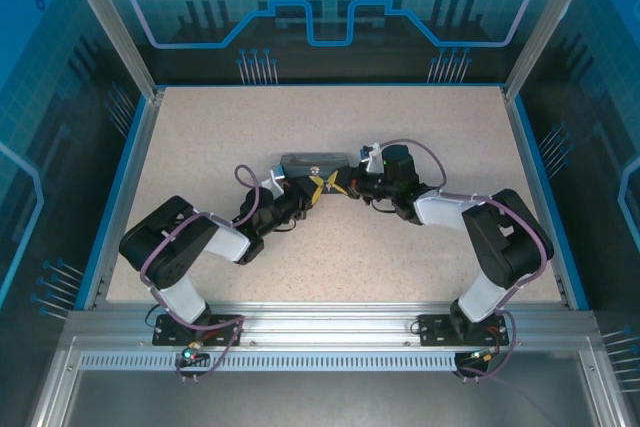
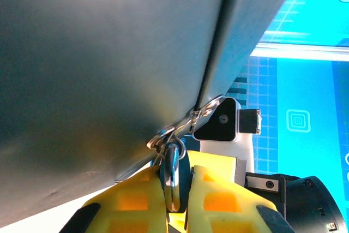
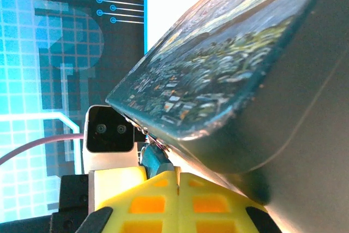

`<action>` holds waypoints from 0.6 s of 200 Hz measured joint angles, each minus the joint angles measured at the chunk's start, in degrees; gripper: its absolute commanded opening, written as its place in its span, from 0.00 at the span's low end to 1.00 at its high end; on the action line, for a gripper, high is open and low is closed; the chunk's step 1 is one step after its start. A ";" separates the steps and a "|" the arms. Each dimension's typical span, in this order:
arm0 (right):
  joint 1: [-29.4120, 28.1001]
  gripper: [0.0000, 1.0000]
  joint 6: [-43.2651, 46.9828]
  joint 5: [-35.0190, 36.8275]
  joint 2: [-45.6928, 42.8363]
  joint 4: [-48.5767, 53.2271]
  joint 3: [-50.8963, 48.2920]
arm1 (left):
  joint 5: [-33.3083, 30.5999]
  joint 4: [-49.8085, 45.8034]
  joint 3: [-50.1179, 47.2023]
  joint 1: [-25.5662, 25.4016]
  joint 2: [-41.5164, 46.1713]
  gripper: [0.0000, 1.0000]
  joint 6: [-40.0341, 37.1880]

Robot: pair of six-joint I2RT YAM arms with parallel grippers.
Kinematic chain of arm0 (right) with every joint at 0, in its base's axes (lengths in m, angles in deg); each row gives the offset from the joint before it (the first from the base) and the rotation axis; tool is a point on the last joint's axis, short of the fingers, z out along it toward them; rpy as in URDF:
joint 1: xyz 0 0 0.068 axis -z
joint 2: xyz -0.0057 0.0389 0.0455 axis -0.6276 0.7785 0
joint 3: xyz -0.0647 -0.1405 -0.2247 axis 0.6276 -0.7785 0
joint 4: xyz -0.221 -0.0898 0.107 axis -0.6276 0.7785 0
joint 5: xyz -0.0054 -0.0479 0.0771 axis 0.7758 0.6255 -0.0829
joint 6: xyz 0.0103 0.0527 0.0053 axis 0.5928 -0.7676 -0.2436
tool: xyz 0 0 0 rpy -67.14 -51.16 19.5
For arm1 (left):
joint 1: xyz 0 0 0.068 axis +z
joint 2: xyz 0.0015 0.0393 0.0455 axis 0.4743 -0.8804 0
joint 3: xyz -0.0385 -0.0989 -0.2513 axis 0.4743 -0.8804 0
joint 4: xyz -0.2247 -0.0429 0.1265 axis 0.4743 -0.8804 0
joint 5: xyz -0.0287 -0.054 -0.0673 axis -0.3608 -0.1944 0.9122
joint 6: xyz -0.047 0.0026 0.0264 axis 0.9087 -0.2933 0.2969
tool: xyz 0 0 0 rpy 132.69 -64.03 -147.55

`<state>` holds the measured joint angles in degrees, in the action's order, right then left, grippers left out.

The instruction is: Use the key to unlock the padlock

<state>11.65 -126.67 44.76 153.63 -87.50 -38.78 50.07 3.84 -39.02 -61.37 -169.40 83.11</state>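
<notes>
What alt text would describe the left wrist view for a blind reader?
The left arm's yellow fingers are shut on a small bluish padlock at the metal latch of a grey box. The other arm's wrist camera sits close behind.

High above and behind the arm bases, we look down on the whole table (image 1: 200,147), box (image 1: 315,162) at centre frame. Both wrist views sit jammed against that box, looking up it from opposite sides, the padlock (image 2: 173,175) right under the left lens. Each catches the other: right wrist camera (image 2: 221,121), left wrist camera (image 3: 109,129).
</notes>
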 measured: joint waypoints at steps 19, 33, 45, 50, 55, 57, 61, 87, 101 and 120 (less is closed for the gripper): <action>0.00 0.00 0.70 -0.83 0.72 -1.29 -0.09 | 0.07 -0.02 0.00 0.00 0.00 0.00 0.00; -0.11 0.00 0.66 -1.27 1.36 -2.51 -0.09 | 0.04 -0.04 0.00 -0.07 -0.02 0.00 0.00; -0.13 0.00 0.66 -1.42 1.64 -3.13 -0.09 | -0.04 -0.07 0.00 -0.07 -0.02 0.00 0.00; -0.13 0.00 0.63 -1.44 1.66 -3.17 -0.09 | -0.07 -0.07 0.00 -0.07 -0.02 0.00 0.00; -0.13 0.00 0.63 -1.44 1.66 -3.15 -0.09 | -0.07 -0.07 0.00 -0.07 -0.02 0.00 0.00; -0.15 0.00 0.68 -1.38 1.66 -3.13 -0.09 | -0.07 -0.07 0.00 -0.07 0.00 0.00 0.00; -0.17 0.00 0.68 -1.31 1.66 -3.13 -0.09 | -0.07 -0.07 0.00 -0.07 -0.02 0.00 0.00; -0.63 0.00 0.42 -0.35 1.66 -2.51 0.39 | -0.50 -0.11 0.00 -0.07 -0.02 0.00 0.00; -0.94 0.00 -0.20 0.50 1.66 -2.19 0.66 | -0.79 -0.11 0.02 -0.07 -0.02 0.00 0.00; -1.57 0.00 -1.64 2.05 1.66 -1.99 0.70 | -1.16 -0.28 0.00 -0.07 -0.02 0.00 0.00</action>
<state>10.08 -128.30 46.81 155.29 -89.49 -38.08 48.91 3.55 -39.02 -61.44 -169.42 83.11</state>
